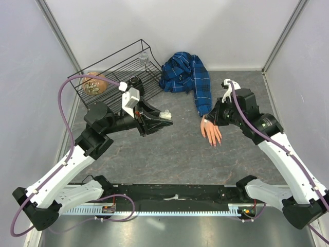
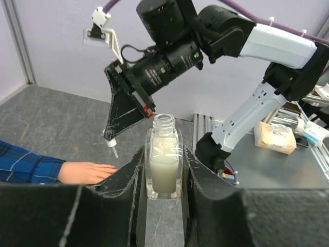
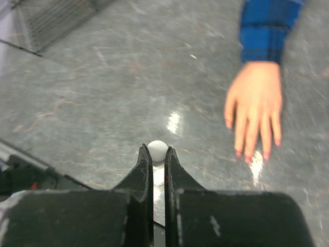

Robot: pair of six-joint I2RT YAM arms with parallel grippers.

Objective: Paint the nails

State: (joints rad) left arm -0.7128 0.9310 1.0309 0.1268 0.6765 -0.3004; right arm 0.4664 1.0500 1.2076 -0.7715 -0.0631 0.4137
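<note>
L claw is clamped on an uncapped bottle of white polish, kept upright. R claw is pinched on the white brush cap, near the dummy hand. Nails are laid flat on the table, pointed toward the arms. Farther back are seen a plaid sleeve & a wire rack.

Black wire rack far left on grey stone-look table, sitting skewed. Brownish round thing in its left end, no clue what. Small clear glass at rack's far right corner. Blue plaid cloth heap just right of rack. Beige packet on metal surface off table edge. Plain pale walls.
</note>
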